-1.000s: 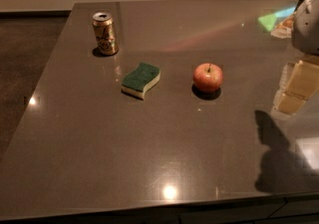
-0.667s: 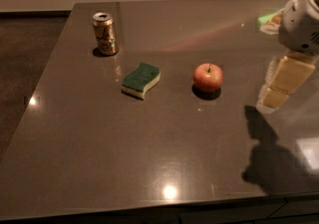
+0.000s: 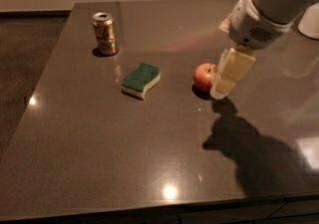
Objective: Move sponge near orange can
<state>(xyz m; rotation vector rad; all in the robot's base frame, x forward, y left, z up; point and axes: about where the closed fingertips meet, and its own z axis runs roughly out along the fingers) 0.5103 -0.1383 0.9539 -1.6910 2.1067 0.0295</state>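
The sponge (image 3: 141,79), dark green on top with pale yellow foam below, lies flat near the middle of the dark table (image 3: 99,153). The orange can (image 3: 105,33) stands upright at the back left, well apart from the sponge. My gripper (image 3: 227,79) hangs from the white arm (image 3: 266,4) at the right, above the table and right beside a red-yellow apple (image 3: 205,76). It is well to the right of the sponge and holds nothing that shows.
The apple sits between the sponge and my gripper. The table's left edge runs near the can, with dark floor (image 3: 25,68) beyond. The arm's shadow (image 3: 249,153) falls on the front right of the table.
My arm and gripper have moved left and inward from the right edge, now beside the apple. The sponge, can and apple have not moved.
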